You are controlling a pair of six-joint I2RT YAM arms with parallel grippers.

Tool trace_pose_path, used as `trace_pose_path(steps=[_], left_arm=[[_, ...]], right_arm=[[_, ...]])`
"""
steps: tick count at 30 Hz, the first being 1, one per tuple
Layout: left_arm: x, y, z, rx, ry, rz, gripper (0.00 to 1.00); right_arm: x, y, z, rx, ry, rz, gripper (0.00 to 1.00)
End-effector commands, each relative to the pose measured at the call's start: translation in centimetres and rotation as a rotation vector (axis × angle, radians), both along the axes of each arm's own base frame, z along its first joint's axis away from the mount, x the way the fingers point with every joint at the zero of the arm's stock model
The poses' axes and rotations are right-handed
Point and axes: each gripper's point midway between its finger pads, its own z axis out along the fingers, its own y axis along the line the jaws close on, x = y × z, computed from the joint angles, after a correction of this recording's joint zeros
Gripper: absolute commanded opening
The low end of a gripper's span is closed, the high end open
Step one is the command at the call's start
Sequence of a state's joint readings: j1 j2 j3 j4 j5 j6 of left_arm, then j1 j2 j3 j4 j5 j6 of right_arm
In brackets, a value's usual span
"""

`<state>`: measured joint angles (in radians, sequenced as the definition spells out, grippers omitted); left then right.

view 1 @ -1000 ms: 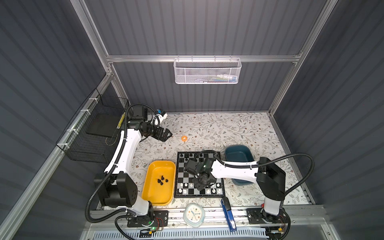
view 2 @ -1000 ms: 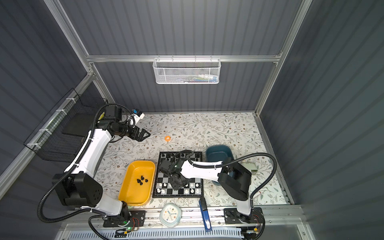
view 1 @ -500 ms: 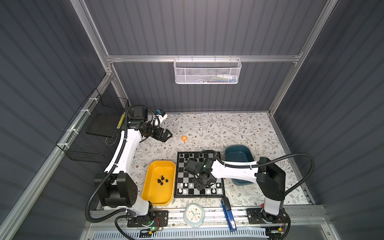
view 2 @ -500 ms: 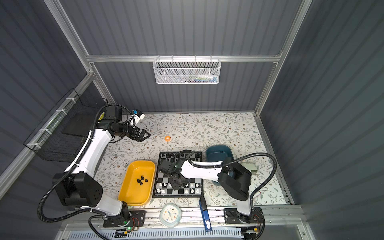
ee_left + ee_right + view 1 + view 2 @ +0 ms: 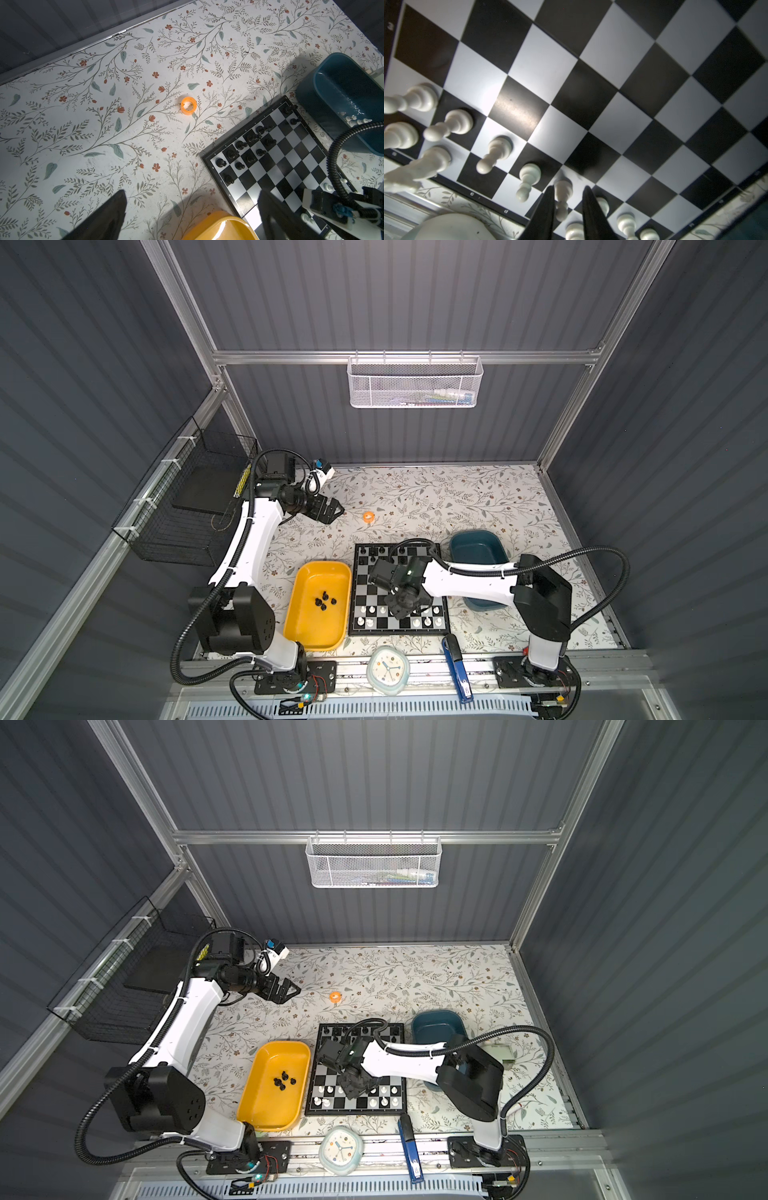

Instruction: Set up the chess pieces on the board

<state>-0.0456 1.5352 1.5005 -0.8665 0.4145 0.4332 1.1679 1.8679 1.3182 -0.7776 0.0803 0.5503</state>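
While my right pincer (image 5: 569, 188) stands narrowly parted astride a white pawn (image 5: 563, 194) near the board's (image 5: 376, 591) front edge, gaps show beside the pawn. The board lies on the surface (image 5: 457, 497) between the yellow tray (image 5: 307, 626) and the teal tray (image 5: 478, 547). My left pincer (image 5: 332, 512) gapes wide, empty, well apart.

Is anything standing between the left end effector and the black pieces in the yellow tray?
Nothing visible does. Between the left end effector and the black pieces in the yellow tray lie only bare table and the tray's own back rim.
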Motion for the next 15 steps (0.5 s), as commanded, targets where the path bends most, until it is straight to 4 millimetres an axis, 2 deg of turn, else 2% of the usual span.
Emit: trace_pose_path(steps=[1, 11, 15], left_arm=[[-0.5, 0.3, 1.2, -0.005, -0.027, 0.017, 1.0], [-0.6, 0.5, 1.3, 0.001, -0.034, 0.022, 1.0], [-0.6, 0.6, 1.6, 0.009, -0.04, 0.018, 0.99]], right_arm=[[0.2, -0.7, 1.0, -0.009, -0.03, -0.005, 0.28], [0.3, -0.2, 3.2, 0.028, -0.048, 0.029, 0.28], [1.8, -0.8, 6.7, 0.051, -0.104, 0.024, 0.28]])
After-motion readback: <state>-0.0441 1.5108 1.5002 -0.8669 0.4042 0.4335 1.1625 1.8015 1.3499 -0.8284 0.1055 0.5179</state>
